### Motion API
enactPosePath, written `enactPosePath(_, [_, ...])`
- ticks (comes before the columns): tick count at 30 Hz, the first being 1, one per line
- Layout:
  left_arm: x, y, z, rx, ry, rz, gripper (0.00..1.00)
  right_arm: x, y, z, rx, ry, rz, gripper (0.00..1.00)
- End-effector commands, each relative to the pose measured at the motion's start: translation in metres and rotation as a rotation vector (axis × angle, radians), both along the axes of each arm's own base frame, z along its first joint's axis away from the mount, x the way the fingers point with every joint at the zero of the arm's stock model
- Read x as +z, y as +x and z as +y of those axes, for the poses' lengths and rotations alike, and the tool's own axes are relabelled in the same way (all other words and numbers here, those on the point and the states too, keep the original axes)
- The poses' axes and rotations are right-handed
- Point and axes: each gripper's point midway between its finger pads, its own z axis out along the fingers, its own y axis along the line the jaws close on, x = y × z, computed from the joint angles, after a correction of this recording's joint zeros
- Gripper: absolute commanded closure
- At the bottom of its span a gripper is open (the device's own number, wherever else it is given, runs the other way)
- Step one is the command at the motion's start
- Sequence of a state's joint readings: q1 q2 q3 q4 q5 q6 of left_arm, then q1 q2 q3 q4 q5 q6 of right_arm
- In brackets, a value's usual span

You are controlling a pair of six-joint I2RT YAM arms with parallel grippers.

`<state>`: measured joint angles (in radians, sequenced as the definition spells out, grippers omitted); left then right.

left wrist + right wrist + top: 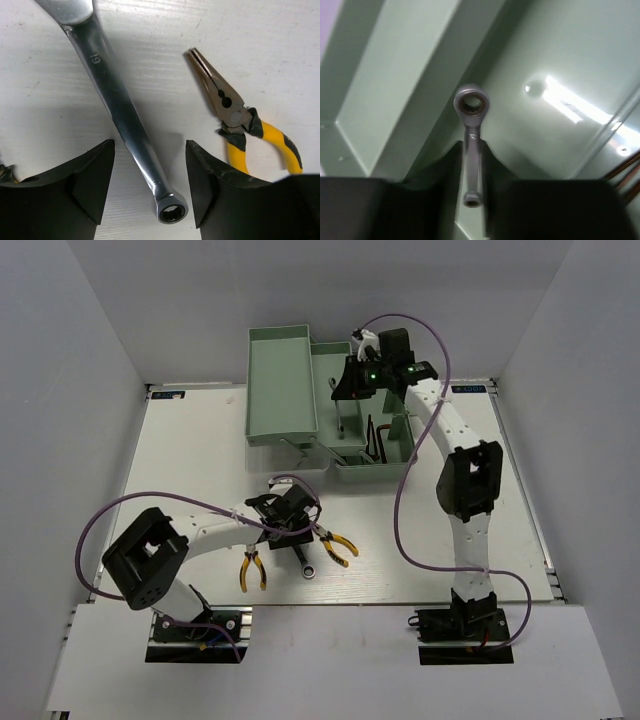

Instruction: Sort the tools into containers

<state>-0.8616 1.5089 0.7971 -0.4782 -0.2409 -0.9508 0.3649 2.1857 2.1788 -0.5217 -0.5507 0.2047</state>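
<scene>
My left gripper (291,523) is open and low over the table. In the left wrist view its jaws (150,146) stand on either side of the long silver wrench (117,100), near its ring end, without touching it. The wrench's ring end shows in the top view (309,567). One yellow-handled pliers (338,548) lies just right of it (235,117), another (251,571) to the left. My right gripper (352,383) is opening to let go of the short silver wrench (471,125), which hangs over the pale green toolbox (372,468). Hex keys (378,438) lie inside the toolbox.
The toolbox's long fold-out tray (282,390) stands open at the back, left of my right gripper. Its green walls (395,85) fill the right wrist view. White walls enclose the table on the left, right and back.
</scene>
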Motion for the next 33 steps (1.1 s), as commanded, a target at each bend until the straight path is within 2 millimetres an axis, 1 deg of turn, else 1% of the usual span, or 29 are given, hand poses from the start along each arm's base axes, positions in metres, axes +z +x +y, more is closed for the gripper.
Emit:
enactPosePath(1, [0.006, 0.009, -0.001, 0.041, 0.007, -0.029, 0.31, 0.01, 0.004, 0.009, -0.014, 0.013, -0.031, 0.69])
enactPosePath(2, [0.005, 0.007, 0.0, 0.041, 0.014, -0.023, 0.35, 0.009, 0.0, 0.008, -0.01, 0.007, -0.027, 0.53])
enactPosePath(3, [0.008, 0.011, -0.001, 0.046, 0.014, -0.038, 0.35, 0.01, 0.0, 0.007, -0.008, 0.004, -0.035, 0.5])
enactPosePath(6, [0.01, 0.009, 0.003, 0.063, 0.041, -0.034, 0.38, 0.029, -0.005, -0.002, -0.018, 0.006, -0.076, 0.47])
enactPosePath(7, [0.009, 0.006, 0.007, 0.063, 0.056, -0.021, 0.38, 0.028, -0.006, -0.006, -0.029, -0.001, -0.074, 0.47])
enactPosePath(8, [0.009, 0.007, 0.007, 0.079, 0.056, -0.027, 0.4, 0.051, -0.01, -0.014, -0.043, 0.009, -0.118, 0.47])
enactPosePath(9, [0.008, 0.005, 0.01, 0.079, 0.066, -0.02, 0.42, 0.039, -0.009, -0.022, -0.077, -0.013, -0.097, 0.47])
enactPosePath(11, [0.008, 0.005, 0.009, 0.087, 0.062, -0.019, 0.42, 0.065, -0.019, -0.035, -0.104, 0.013, -0.13, 0.46])
enactPosePath(12, [0.002, 0.003, 0.013, 0.086, 0.08, -0.005, 0.43, 0.043, -0.023, -0.044, -0.121, -0.005, -0.078, 0.46])
enactPosePath(13, [-0.002, -0.001, 0.013, 0.077, 0.096, 0.006, 0.43, 0.056, -0.029, -0.047, -0.122, 0.015, -0.1, 0.46])
enactPosePath(14, [-0.006, -0.003, 0.015, 0.084, 0.112, 0.023, 0.43, 0.042, -0.036, -0.059, -0.144, 0.005, -0.064, 0.46])
enactPosePath(15, [-0.007, -0.002, 0.014, 0.084, 0.12, 0.029, 0.43, 0.052, -0.042, -0.064, -0.152, 0.016, -0.084, 0.46])
enactPosePath(16, [-0.011, -0.006, 0.015, 0.074, 0.138, 0.042, 0.43, 0.05, -0.045, -0.067, -0.155, 0.02, -0.08, 0.46])
enactPosePath(17, [-0.012, -0.006, 0.016, 0.077, 0.157, 0.045, 0.43, 0.056, -0.053, -0.075, -0.164, 0.03, -0.095, 0.46])
enactPosePath(18, [-0.016, -0.008, 0.014, 0.074, 0.172, 0.058, 0.43, 0.054, -0.055, -0.079, -0.171, 0.03, -0.094, 0.46])
enactPosePath(19, [-0.019, -0.009, 0.018, 0.084, 0.192, 0.063, 0.44, 0.033, -0.065, -0.082, -0.169, 0.02, -0.039, 0.44])
enactPosePath(20, [-0.02, -0.009, 0.013, 0.074, 0.192, 0.062, 0.44, 0.032, -0.065, -0.087, -0.176, 0.027, -0.041, 0.44])
enactPosePath(21, [-0.023, -0.01, 0.018, 0.086, 0.214, 0.067, 0.46, 0.044, -0.072, -0.093, -0.185, 0.039, -0.066, 0.44])
enactPosePath(22, [-0.026, -0.011, 0.014, 0.077, 0.222, 0.071, 0.52, 0.024, -0.08, -0.097, -0.184, 0.029, -0.018, 0.44])
enactPosePath(23, [-0.026, -0.014, 0.015, 0.067, 0.231, 0.076, 0.54, 0.028, -0.084, -0.1, -0.188, 0.037, -0.028, 0.44])
enactPosePath(24, [-0.03, -0.017, 0.018, 0.078, 0.247, 0.09, 0.56, 0.026, -0.088, -0.102, -0.189, 0.038, -0.022, 0.44])
enactPosePath(25, [-0.03, -0.02, 0.017, 0.078, 0.25, 0.095, 0.57, 0.027, -0.095, -0.109, -0.197, 0.043, -0.02, 0.44])
enactPosePath(27, [-0.033, -0.027, 0.021, 0.076, 0.275, 0.112, 0.58, 0.009, -0.106, -0.114, -0.201, 0.039, 0.021, 0.44])
enactPosePath(28, [-0.033, -0.03, 0.02, 0.076, 0.28, 0.116, 0.6, 0.017, -0.111, -0.121, -0.214, 0.053, 0.004, 0.44])
enactPosePath(29, [-0.038, -0.038, 0.027, 0.067, 0.302, 0.129, 0.66, 0.012, -0.115, -0.124, -0.216, 0.056, 0.012, 0.44])
enactPosePath(30, [-0.041, -0.04, 0.031, 0.066, 0.311, 0.135, 0.68, 0.004, -0.119, -0.127, -0.222, 0.06, 0.033, 0.44])
enactPosePath(31, [-0.044, -0.047, 0.032, 0.052, 0.315, 0.151, 0.76, 0.012, -0.122, -0.131, -0.236, 0.073, 0.011, 0.44])
enactPosePath(32, [-0.046, -0.052, 0.035, 0.043, 0.32, 0.152, 0.8, 0.002, -0.129, -0.134, -0.236, 0.075, 0.041, 0.44])
enactPosePath(33, [-0.047, -0.054, 0.033, 0.041, 0.3, 0.156, 0.84, 0.007, -0.133, -0.136, -0.238, 0.086, 0.036, 0.44])
